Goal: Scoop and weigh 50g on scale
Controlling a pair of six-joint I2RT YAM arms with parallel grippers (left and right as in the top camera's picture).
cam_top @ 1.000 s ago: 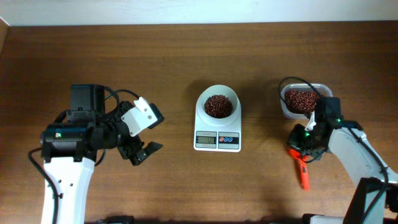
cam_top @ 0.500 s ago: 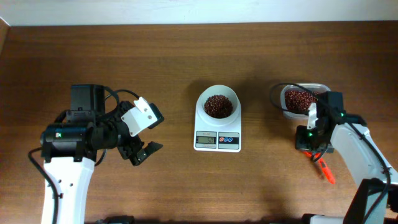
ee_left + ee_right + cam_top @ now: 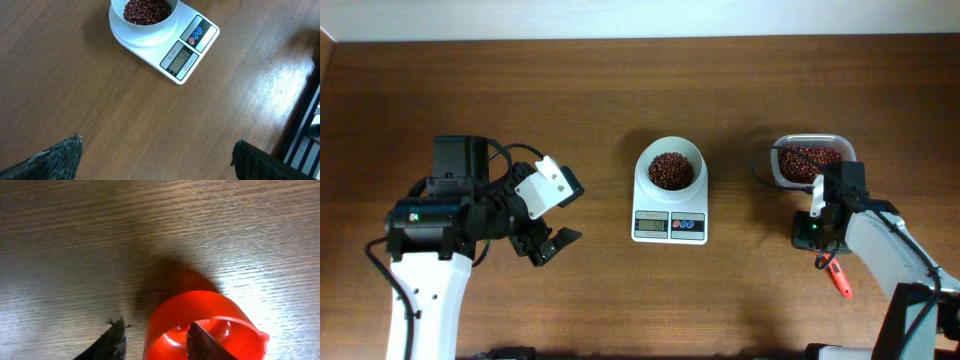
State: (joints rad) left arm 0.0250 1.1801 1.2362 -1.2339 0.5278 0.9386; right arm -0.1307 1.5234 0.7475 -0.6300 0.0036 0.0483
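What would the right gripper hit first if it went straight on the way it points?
Probably the red scoop, whose rim sits between its jaws; the table lies just behind.

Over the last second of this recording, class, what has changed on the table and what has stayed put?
The right gripper carried the red scoop a little to its right, clear of the tub, then loosened its jaws; the scoop now looks let go. The left gripper stayed open and still. The scale and its beans did not move.
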